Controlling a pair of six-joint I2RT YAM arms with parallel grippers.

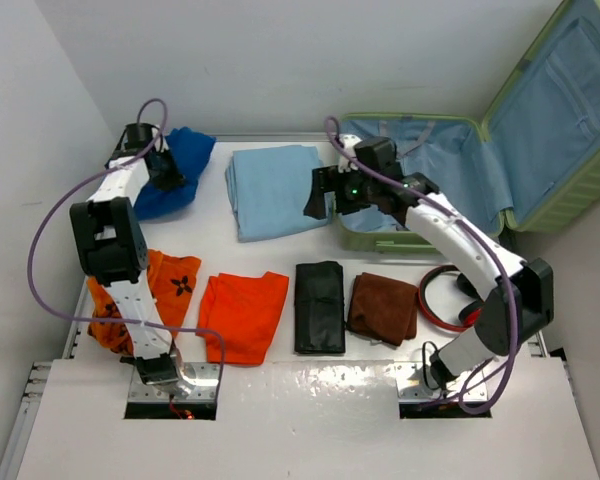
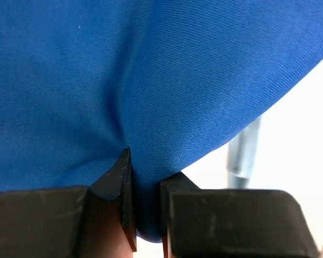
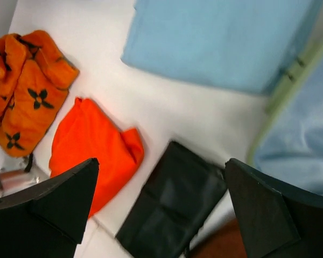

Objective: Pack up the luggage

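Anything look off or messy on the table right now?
Mostly tidy. The orange flower-print cloth lies crumpled at the left edge of the table, unlike the folded black cloth. The left gripper pinches the bunched blue cloth.

The luggage (image 1: pixel 470 170) has its raised lid cut off by the top and right edges. Just in front of it, the right arm (image 1: pixel 470 250) hides part of the red headphones (image 1: pixel 424 300). The blue cloth (image 2: pixel 151 80) overruns the left wrist view's edges.
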